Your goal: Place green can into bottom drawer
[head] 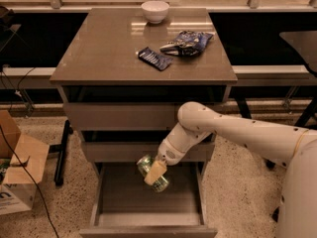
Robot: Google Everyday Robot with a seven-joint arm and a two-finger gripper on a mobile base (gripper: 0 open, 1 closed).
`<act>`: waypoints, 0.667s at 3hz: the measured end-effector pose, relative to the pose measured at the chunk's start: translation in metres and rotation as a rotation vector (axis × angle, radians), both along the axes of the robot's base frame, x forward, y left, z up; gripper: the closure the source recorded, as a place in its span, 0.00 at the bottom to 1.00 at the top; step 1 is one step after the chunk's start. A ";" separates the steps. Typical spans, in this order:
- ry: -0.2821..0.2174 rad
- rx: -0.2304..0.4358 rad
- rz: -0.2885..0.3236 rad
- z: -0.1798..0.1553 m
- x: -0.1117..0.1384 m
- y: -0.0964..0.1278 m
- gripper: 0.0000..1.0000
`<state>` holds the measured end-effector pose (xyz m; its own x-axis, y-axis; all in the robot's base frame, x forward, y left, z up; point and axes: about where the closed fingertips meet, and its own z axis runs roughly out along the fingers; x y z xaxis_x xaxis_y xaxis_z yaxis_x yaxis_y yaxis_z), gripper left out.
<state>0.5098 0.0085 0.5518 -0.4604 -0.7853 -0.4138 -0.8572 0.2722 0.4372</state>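
Note:
My gripper (154,175) is shut on the green can (150,174) and holds it tilted over the pulled-out bottom drawer (143,218), near the drawer's back, just below the middle drawer's front (124,151). One pale finger (155,171) crosses the front of the can. The can hangs above the drawer floor, not touching it. The white arm reaches in from the right.
The cabinet top (109,53) bears a white bowl (155,11), a dark blue packet (154,58) and a blue snack bag (188,41). A cardboard box (17,167) stands on the floor at the left. Chair legs show at the right edge.

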 end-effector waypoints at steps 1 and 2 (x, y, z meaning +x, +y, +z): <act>0.068 0.016 -0.045 -0.041 -0.011 0.010 1.00; 0.128 0.027 -0.077 -0.081 -0.018 0.020 1.00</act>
<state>0.4915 0.0285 0.4705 -0.5696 -0.7350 -0.3679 -0.7707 0.3219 0.5499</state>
